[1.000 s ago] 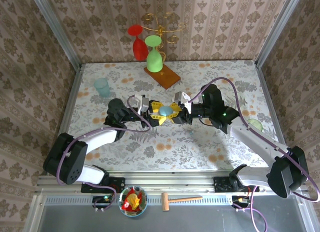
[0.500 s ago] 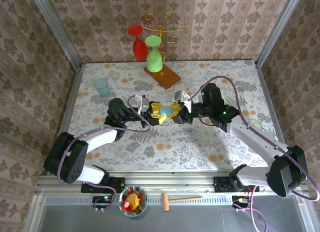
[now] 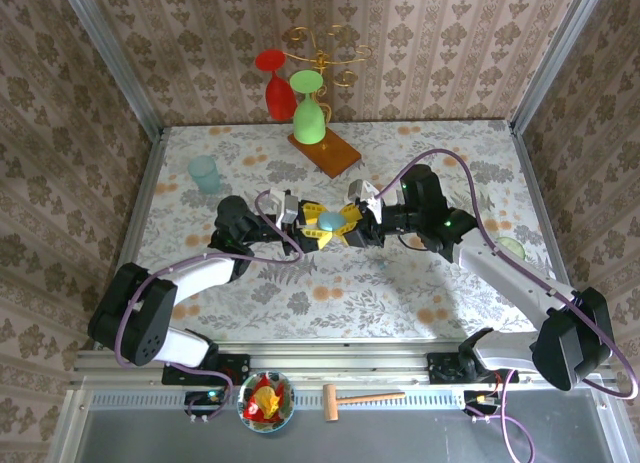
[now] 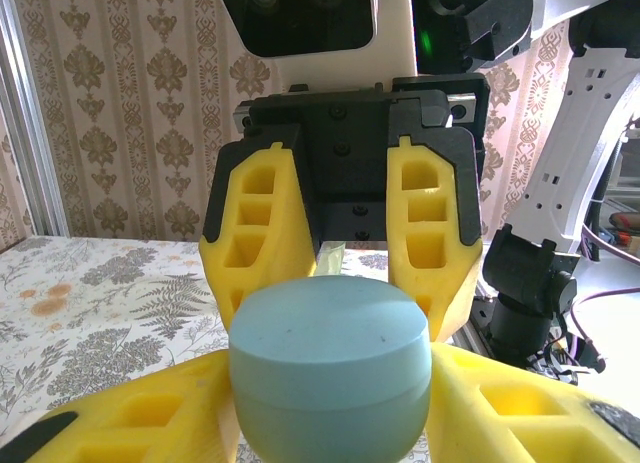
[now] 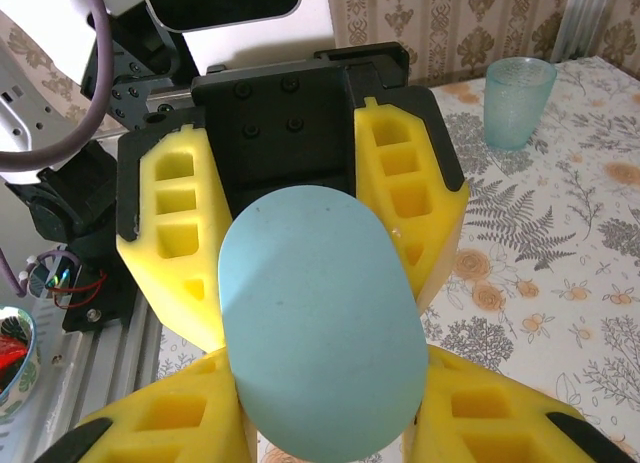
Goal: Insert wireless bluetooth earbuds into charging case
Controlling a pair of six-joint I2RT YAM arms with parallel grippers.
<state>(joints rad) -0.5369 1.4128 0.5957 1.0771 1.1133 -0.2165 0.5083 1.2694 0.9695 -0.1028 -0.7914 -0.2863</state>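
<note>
Top camera looks down; wrist cameras face each other closely, sharing the blue case point(image 4: 330, 368).

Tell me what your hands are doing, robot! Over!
Left hand, right hand: both shut on pale blue rounded plastic case. Case lid closed. Translucent teal plastic cup well aside, not in the way.

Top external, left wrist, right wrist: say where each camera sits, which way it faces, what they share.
Top external: overhead at the near side, looking down on the table; left arm and right arm show.
Left wrist: on the left arm, looking past its yellow fingers at the right gripper.
Right wrist: on the right arm, facing the left gripper, cup beyond.
Shared: the blue charging case, gripped by both.
</note>
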